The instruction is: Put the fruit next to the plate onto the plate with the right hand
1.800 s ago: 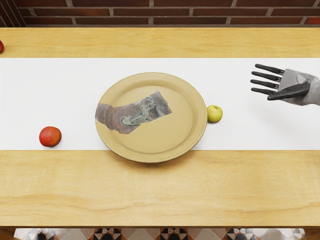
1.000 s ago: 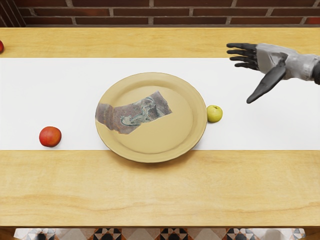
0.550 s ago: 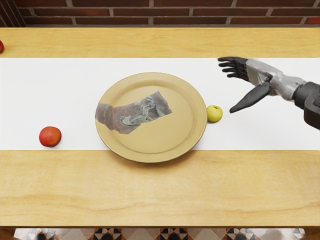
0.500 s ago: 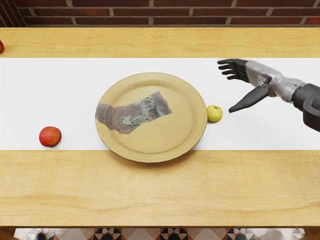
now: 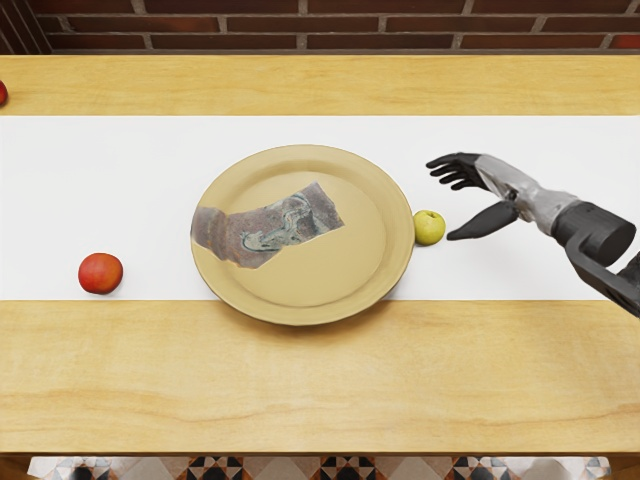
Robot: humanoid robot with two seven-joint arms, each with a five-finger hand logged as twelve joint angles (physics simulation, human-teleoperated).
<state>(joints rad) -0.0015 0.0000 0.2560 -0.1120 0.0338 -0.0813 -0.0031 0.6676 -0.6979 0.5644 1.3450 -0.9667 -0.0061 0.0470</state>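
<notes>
While the right hand (image 5: 492,190) hangs over the white runner (image 5: 120,170) with its fingers (image 5: 452,163) spread and holding nothing, the yellow-green apple (image 5: 429,227) sits on the cloth just beside the right rim of the plate (image 5: 340,275); the thumb tip lies just right of the fruit, seemingly apart from it, the other fingertips farther back; a red apple (image 5: 100,273) lies well left of the plate

The right hand (image 5: 497,190) has slim black fingers (image 5: 447,163) at the end nearest the plate (image 5: 300,292), a silver-grey palm shell, and a dark grey forearm (image 5: 595,235).
</notes>
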